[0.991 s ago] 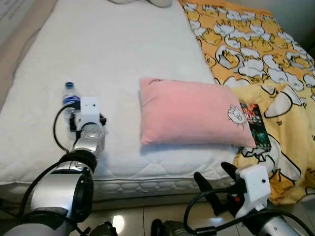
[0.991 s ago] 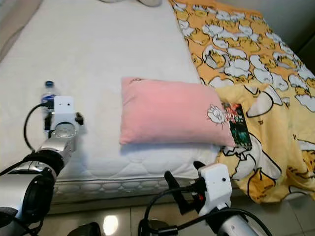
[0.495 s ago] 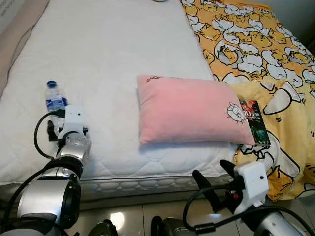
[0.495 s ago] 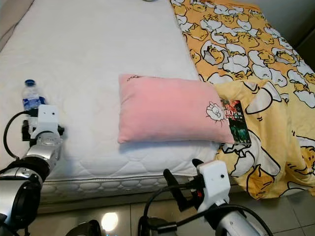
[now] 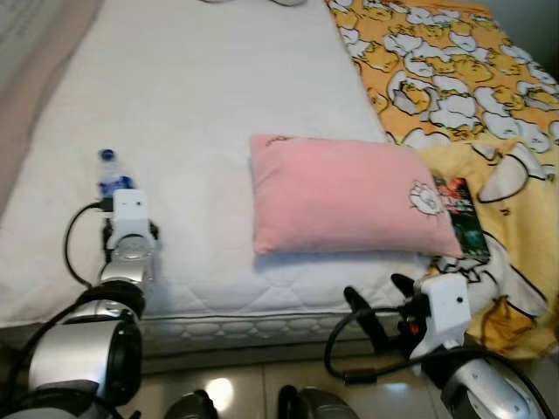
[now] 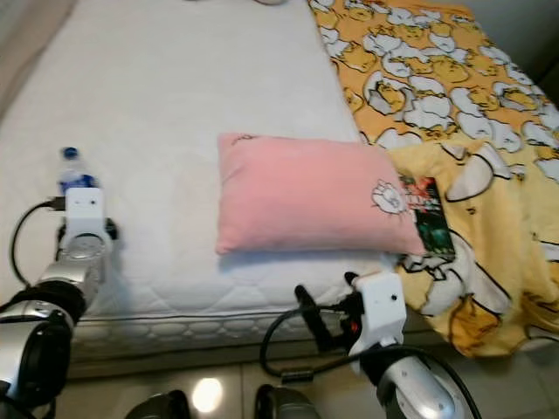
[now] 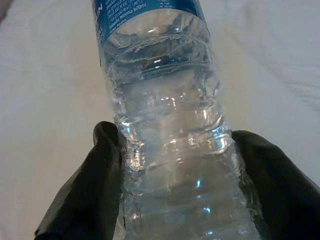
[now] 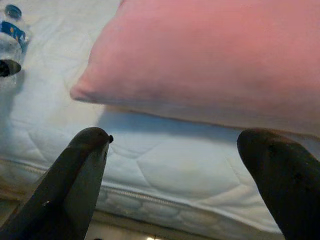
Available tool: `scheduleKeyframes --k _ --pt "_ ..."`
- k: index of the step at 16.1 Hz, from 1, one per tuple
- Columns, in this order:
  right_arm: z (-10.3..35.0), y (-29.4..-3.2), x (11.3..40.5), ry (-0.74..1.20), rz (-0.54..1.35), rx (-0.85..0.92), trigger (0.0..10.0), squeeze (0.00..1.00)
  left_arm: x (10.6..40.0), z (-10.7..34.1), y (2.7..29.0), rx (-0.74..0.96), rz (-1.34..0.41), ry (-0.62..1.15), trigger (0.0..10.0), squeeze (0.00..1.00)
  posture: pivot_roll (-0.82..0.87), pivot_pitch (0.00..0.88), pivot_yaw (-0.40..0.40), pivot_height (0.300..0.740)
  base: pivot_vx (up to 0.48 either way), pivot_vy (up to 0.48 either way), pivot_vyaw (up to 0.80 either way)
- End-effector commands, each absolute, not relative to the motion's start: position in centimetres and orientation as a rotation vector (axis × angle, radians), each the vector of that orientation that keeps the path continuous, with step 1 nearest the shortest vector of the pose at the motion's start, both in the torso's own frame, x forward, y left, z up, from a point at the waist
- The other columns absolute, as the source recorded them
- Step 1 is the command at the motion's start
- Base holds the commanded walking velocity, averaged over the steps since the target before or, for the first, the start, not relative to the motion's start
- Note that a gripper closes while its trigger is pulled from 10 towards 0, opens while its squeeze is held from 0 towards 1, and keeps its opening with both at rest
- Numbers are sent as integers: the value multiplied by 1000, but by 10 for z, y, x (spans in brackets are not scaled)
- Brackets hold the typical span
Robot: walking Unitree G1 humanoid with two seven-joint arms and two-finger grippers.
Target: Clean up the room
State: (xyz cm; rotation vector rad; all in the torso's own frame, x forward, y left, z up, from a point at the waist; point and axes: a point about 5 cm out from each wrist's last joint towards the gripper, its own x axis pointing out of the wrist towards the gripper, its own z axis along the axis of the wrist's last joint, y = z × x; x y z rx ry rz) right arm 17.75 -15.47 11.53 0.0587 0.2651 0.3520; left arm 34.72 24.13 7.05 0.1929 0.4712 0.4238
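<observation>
Left gripper (image 7: 175,175) still clamps bottle (image 5: 111,177); pillow (image 5: 345,196) unmoved.

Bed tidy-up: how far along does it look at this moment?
Early. Nothing looks put away yet. In hand: the left gripper is shut on the bottle, lying on its side near the mattress edge. Left: the pillow lies mid-bed, a book sits beside it on the rumpled yellow blanket. The right gripper hangs open at the bed's edge, below the pillow.
</observation>
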Motion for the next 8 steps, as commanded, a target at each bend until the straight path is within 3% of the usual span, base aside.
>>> scheduleKeyframes --k 1,5,8 --pt "114 -164 183 251 293 65 10000 0 344 58 225 168 337 512 0 0 -337 89 -95 740 0 0 0" --pt "108 -173 217 183 226 87 10000 0 362 80 194 121 171 326 0 0 -241 0 -31 740 0 0 0" --pt "106 -179 248 124 159 96 10000 0 363 95 200 53 156 215 0 0 -165 0 18 740 0 0 0"
